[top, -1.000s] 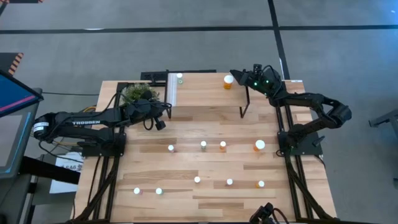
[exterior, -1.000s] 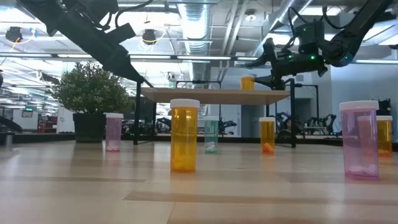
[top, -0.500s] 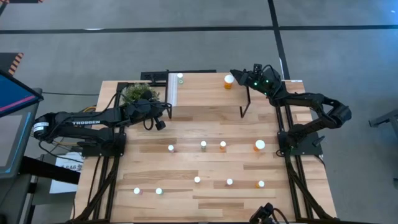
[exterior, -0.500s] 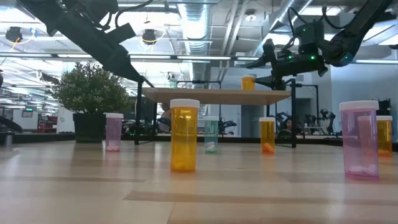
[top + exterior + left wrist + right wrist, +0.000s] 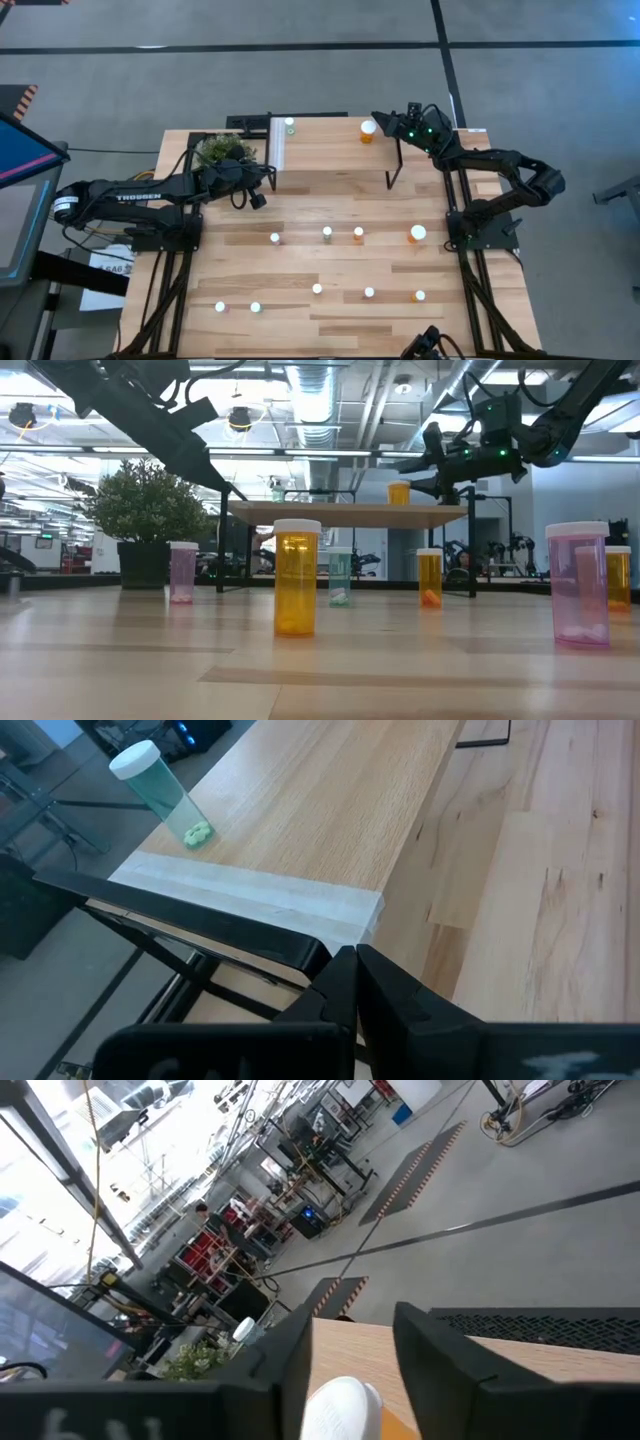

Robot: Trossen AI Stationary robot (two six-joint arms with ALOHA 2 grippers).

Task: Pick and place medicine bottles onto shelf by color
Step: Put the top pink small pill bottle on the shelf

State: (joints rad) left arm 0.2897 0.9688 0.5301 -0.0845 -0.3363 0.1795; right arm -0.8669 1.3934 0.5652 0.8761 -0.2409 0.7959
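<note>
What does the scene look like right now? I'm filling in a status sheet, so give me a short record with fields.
shelf: raised board at the table's far edge
on shelf: green bottle by the white strip; orange bottle at the other end
right pincer: at the orange bottle, fingers either side of its cap
left pincer: shut, near the shelf's strip end
on table: nine more bottles
plant: beside the shelf

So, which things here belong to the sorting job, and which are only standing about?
Belonging to the job:
- shelf
- orange bottle on the shelf, between the right gripper's fingers
- green bottle on the shelf
- bottles on the table, such as the big orange one

Only standing about:
- potted plant
- left gripper, shut, waiting by the shelf
</note>
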